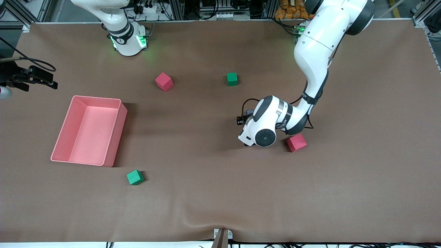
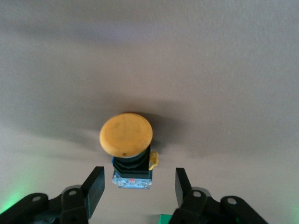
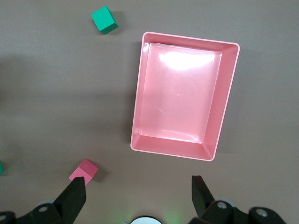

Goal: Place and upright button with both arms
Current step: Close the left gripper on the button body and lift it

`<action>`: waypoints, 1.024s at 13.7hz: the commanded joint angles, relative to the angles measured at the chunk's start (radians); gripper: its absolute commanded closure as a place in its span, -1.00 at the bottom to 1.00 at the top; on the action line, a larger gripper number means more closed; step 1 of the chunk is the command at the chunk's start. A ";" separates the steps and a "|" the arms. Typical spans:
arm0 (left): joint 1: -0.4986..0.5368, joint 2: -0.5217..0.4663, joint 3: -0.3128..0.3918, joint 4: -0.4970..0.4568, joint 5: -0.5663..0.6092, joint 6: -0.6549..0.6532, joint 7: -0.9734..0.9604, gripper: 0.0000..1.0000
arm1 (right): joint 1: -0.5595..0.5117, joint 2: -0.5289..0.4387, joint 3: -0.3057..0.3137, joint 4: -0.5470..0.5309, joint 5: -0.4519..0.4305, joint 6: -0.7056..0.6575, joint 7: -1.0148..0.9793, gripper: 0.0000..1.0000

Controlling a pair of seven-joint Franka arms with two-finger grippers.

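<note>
The button shows in the left wrist view: a round yellow cap (image 2: 126, 134) on a black body with a blue-edged base (image 2: 132, 173). It rests on the brown mat and seems to lie tilted, its base end toward the fingers. My left gripper (image 2: 138, 181) is open, low over the mat, with one finger (image 2: 95, 184) on each side of the button's base, not touching it. In the front view the left arm's hand (image 1: 262, 127) hides the button and the fingers. My right gripper (image 3: 138, 186) is open and empty, high above the mat, at the left edge of the front view.
A pink bin (image 1: 113, 137) stands toward the right arm's end, also in the right wrist view (image 3: 138, 107). A red cube (image 1: 296, 142) lies right beside the left hand. Another red cube (image 1: 163, 81) and two green cubes (image 1: 232, 79) (image 1: 135, 177) lie on the mat.
</note>
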 commanded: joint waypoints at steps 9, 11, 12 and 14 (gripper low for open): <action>0.012 0.002 0.002 0.010 -0.056 -0.022 -0.011 -0.28 | -0.020 0.003 0.023 0.023 -0.025 -0.010 -0.007 -1.00; 0.012 0.004 0.002 0.010 -0.055 -0.022 -0.008 -0.26 | -0.020 0.004 0.022 0.023 -0.025 -0.013 -0.007 -1.00; 0.012 0.004 0.002 0.008 -0.053 -0.022 -0.008 -0.25 | -0.023 0.003 0.022 0.023 -0.025 -0.014 -0.007 -1.00; 0.012 0.004 0.002 0.008 -0.050 -0.022 -0.014 -0.23 | -0.028 0.003 0.018 0.030 -0.025 -0.014 -0.008 -1.00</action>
